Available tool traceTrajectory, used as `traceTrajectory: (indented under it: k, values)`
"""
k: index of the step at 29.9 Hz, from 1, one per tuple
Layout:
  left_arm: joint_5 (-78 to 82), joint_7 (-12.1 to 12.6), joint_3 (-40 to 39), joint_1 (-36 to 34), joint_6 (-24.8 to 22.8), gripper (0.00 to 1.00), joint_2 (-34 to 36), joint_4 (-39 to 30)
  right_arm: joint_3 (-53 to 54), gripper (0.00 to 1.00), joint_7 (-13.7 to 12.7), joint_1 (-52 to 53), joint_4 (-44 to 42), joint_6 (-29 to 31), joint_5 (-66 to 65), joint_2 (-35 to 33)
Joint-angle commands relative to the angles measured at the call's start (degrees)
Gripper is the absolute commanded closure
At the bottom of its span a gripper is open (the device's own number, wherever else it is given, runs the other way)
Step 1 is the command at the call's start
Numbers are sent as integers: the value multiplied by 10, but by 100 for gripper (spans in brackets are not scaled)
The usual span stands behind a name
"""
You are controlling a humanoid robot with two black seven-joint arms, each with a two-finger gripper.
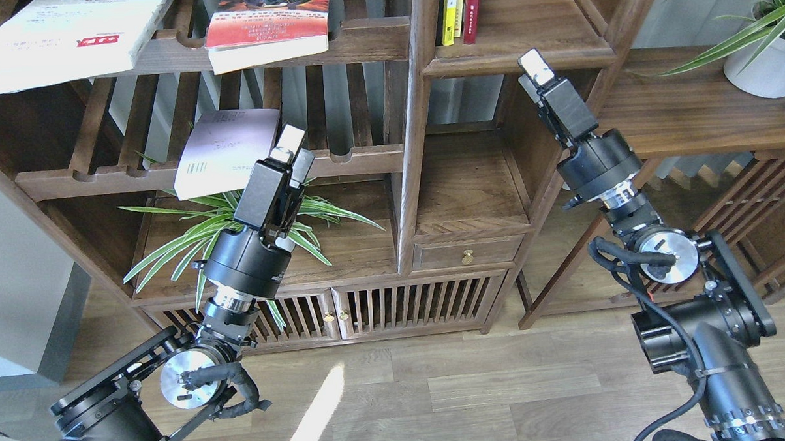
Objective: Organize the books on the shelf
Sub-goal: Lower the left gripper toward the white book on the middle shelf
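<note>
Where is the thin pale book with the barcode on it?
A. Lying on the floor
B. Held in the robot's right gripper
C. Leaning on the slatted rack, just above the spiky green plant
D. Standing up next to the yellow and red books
C. The pale book rests tilted on the slatted rack, with the green plant right below it, and neither gripper holds it.

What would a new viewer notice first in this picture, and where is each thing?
First, the two black arms rising from the bottom corners, the left gripper beside the pale lilac-white book on the middle slatted rack. Above it, the large white book and the red-orange book lie on the top rack.
</note>
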Motion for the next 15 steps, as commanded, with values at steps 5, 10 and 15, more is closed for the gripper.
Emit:
traceTrajectory:
  k: [5, 10, 15]
  values:
    - [-74, 2, 2, 2, 0, 2, 11, -1, -9, 0, 8, -4, 1, 0, 5, 5]
    - [-119, 2, -3, 17, 1, 2, 16, -3, -39, 2, 8, -28, 3, -23, 11, 20]
    - [-134, 2, -11, 29, 21, 2, 15, -2, -74, 2, 5, -84, 8, -16, 25, 19]
